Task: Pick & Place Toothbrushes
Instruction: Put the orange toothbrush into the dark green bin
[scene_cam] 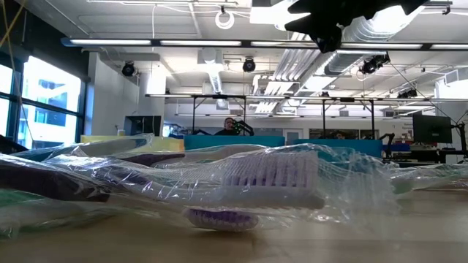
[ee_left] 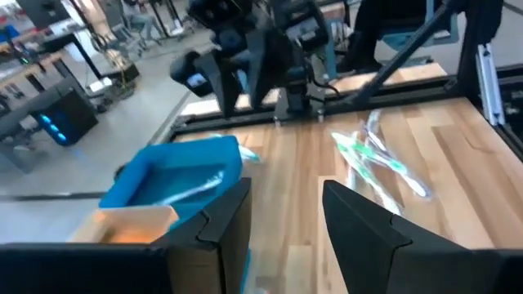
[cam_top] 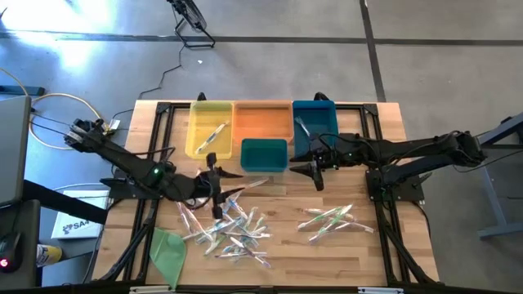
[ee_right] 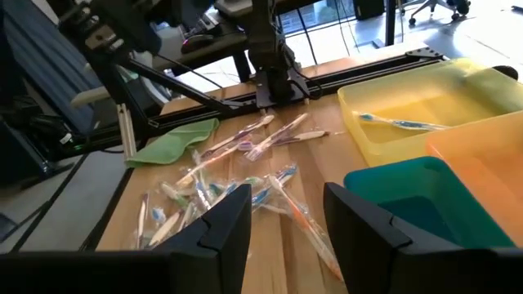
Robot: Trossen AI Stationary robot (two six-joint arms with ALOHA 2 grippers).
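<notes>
Clear-wrapped toothbrushes lie flat on the wooden table in two heaps: a large one [cam_top: 229, 229] [ee_right: 229, 188] near the front middle and a smaller one [cam_top: 331, 219] [ee_left: 376, 159] to its right. One toothbrush [ee_right: 400, 122] lies in the yellow bin [cam_top: 211, 129], and another [ee_left: 192, 186] in the blue bin [cam_top: 315, 122]. My left gripper [cam_top: 219, 189] [ee_left: 286, 237] hovers open above the large heap's far edge, pointing toward the table's right. My right gripper [cam_top: 310, 169] [ee_right: 286, 237] hovers open beside the teal bin [cam_top: 264, 155], pointing left. Nothing is between either pair of fingers.
An orange bin [cam_top: 263, 121] stands between the yellow and blue bins at the table's far edge. A flat green cloth [cam_top: 167, 251] [ee_right: 172, 140] lies at the front left. A black frame rail [cam_top: 163, 108] runs around the table. Several wrapped toothbrushes lie across the low view.
</notes>
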